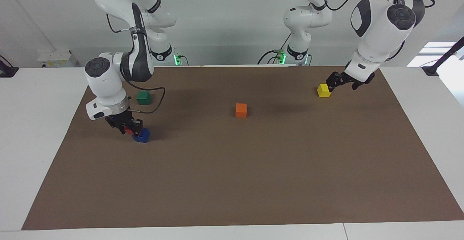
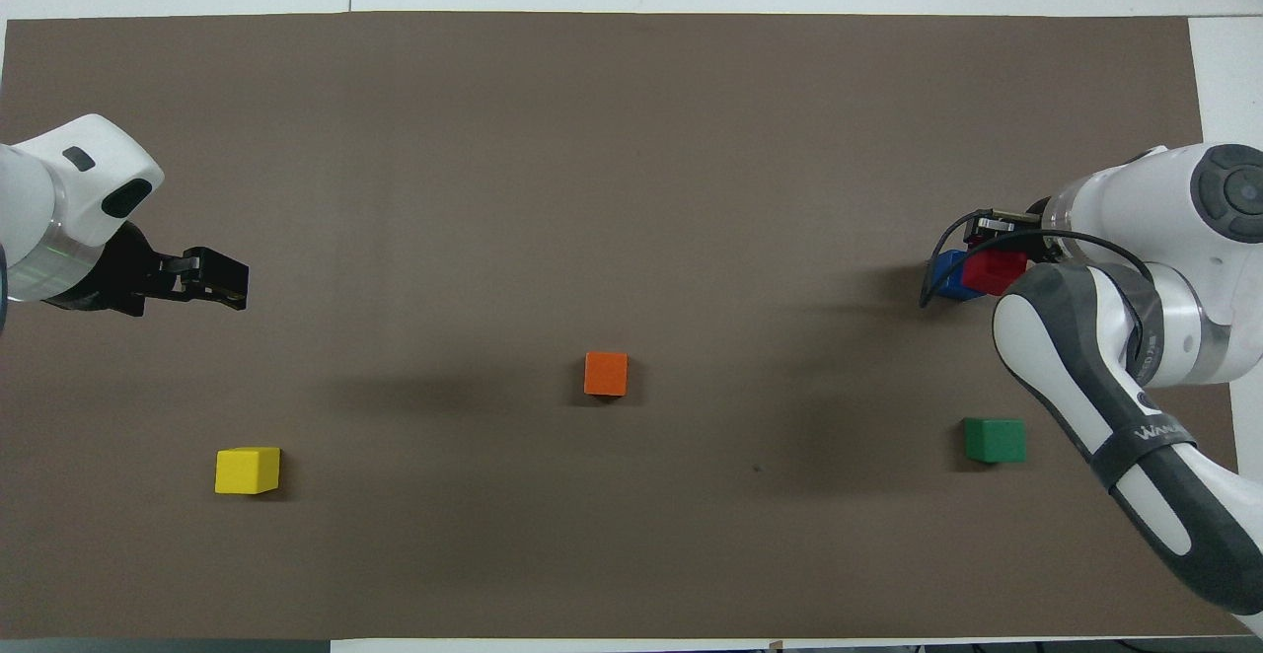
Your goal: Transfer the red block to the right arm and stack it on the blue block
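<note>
My right gripper [image 1: 129, 127] is low over the mat at the right arm's end of the table and is shut on the red block [image 1: 127, 129]. The red block sits at the top edge of the blue block [image 1: 142, 136], shifted off its middle. I cannot tell whether the two touch. In the overhead view the red block [image 2: 995, 273] covers part of the blue block [image 2: 949, 274], with the right gripper [image 2: 999, 256] over them. My left gripper [image 1: 342, 82] is open and empty, raised over the mat at the left arm's end; it also shows in the overhead view [image 2: 225, 278].
A yellow block [image 1: 323, 90] lies on the brown mat [image 1: 232, 182] below the left gripper. An orange block [image 1: 241, 110] lies mid-table. A green block [image 1: 144, 97] lies nearer to the robots than the blue block, close to the right arm's cable.
</note>
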Robot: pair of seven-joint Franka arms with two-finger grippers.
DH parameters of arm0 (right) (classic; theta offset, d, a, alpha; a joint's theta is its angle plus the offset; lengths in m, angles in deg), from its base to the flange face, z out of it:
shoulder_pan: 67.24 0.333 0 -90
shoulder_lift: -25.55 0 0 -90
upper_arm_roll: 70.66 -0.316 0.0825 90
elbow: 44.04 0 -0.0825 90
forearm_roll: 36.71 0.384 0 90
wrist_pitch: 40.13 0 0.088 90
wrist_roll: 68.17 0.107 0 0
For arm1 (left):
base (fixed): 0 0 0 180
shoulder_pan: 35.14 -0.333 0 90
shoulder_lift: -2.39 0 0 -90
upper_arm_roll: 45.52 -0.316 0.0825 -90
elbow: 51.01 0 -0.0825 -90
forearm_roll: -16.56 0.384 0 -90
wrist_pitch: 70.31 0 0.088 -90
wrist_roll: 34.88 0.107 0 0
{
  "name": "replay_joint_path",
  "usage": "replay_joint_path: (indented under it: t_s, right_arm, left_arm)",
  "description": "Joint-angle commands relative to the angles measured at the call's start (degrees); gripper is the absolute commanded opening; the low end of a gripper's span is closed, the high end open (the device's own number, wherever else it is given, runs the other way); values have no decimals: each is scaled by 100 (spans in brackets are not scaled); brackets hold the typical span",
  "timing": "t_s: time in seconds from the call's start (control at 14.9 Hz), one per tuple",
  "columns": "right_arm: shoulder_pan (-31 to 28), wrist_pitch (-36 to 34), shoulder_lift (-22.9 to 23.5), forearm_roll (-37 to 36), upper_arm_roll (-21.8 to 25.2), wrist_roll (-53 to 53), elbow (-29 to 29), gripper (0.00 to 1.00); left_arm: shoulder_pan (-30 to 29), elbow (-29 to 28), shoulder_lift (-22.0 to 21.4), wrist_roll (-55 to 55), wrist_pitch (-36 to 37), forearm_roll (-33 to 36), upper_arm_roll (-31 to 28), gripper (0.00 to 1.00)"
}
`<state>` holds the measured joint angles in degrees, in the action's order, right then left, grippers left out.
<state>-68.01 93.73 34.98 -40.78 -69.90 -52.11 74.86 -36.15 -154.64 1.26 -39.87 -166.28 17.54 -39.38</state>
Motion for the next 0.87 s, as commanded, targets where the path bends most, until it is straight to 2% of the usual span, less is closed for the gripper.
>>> replay_joint_path:
  t_s: [0.0, 0.8]
  right_arm:
    - [24, 140, -134, -172, -32, 179, 177, 0]
    - [33, 219, -64, -172, -32, 82, 168, 0]
  left_arm:
    - [74, 80, 43, 41, -150, -80, -78, 100]
    - [83, 80, -54, 15, -194, -80, -130, 100]
